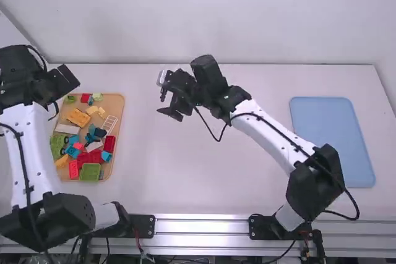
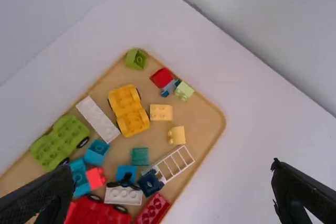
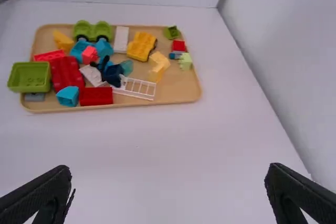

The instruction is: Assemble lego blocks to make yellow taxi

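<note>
My left gripper hangs over the far left, above the tray's far-left corner; in its wrist view the left gripper is open and holds nothing. My right gripper is above the bare table, right of the tray; in its wrist view the right gripper stands open with nothing between its fingers. A yellow wheeled base lies in the wooden tray. Beside it are a pale yellow block and a smaller yellow piece. Another yellow-orange piece lies at the tray's other end.
Around them in the tray are a green wheeled base, a white plate, a white ladder, red blocks and a green bin-shaped piece. A blue board lies on the table at the right.
</note>
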